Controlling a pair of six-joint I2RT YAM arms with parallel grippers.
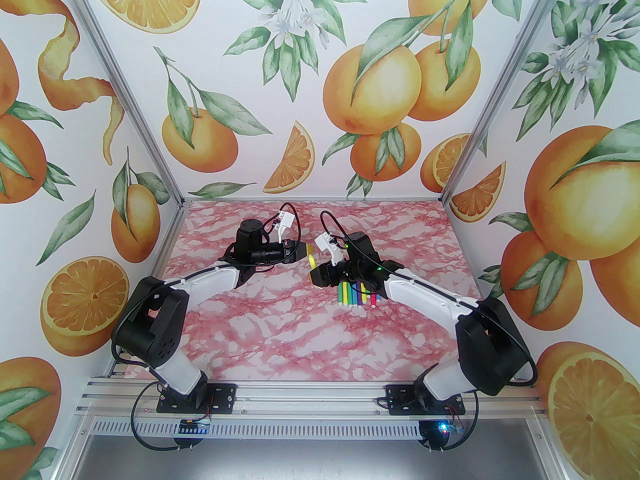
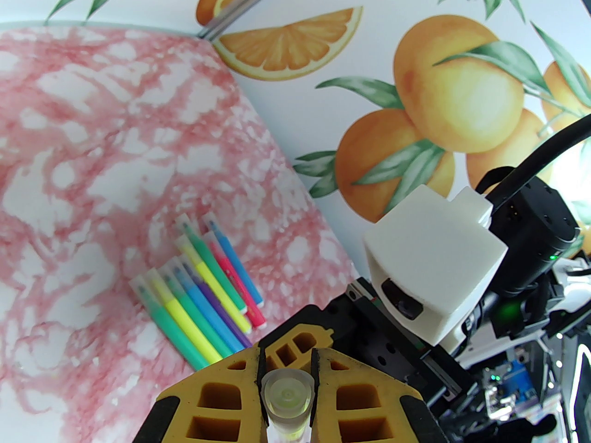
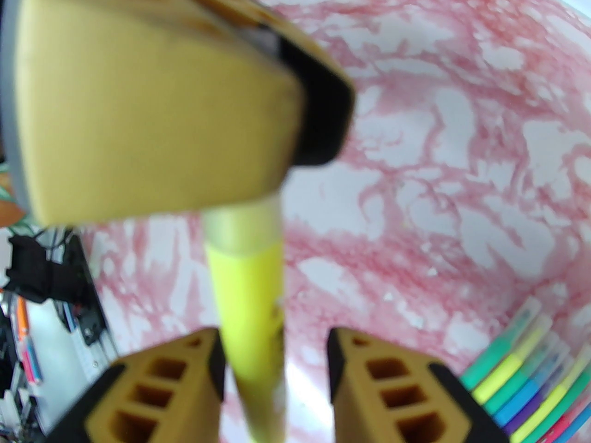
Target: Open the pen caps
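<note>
The left arm (image 1: 200,280) and right arm (image 1: 430,293) pair white shells with black joints. Black cables (image 2: 545,152) loop above; the fingers (image 3: 152,386) are yellow.

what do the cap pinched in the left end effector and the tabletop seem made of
The cap looks like frosted, translucent plastic: yellow shows through its wall. The tabletop has a smooth pink-and-white marble pattern, probably a printed sheet rather than stone, though the look leaves that open.

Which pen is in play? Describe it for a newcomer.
Over the middle of the pink marble table, the two arms meet tip to tip. Between them, off the surface, is a yellow plastic marker, its translucent cap clamped in the left gripper, its barrel inside the right gripper. The other coloured markers lie bundled on the table.
</note>
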